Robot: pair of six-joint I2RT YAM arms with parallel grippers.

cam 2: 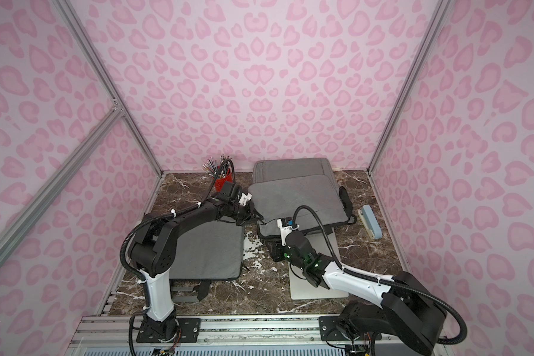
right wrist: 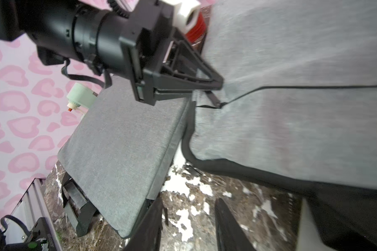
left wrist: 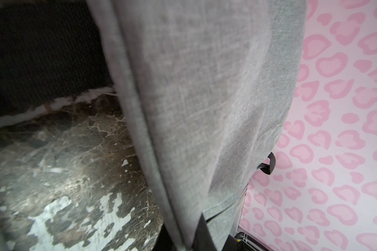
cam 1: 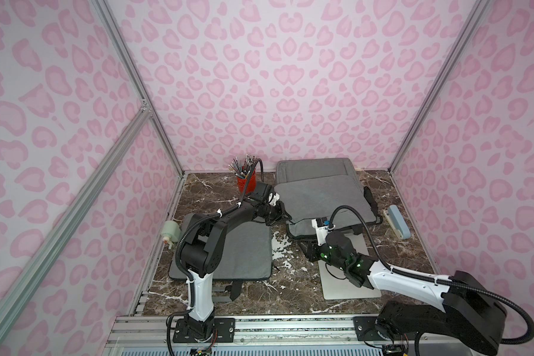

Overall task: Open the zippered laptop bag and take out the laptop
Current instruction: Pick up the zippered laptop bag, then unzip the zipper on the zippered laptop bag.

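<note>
I see the laptop at 5 o'clock on the table, partly hidden under the right arm, long axis near-to-far. The left gripper pinches the bag flap. The right gripper is partly open and empty.

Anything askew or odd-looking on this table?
The middle laptop bag lies skewed across another grey bag, its front flap lifted by the left gripper. The tabletop has whitish worn patches.
</note>
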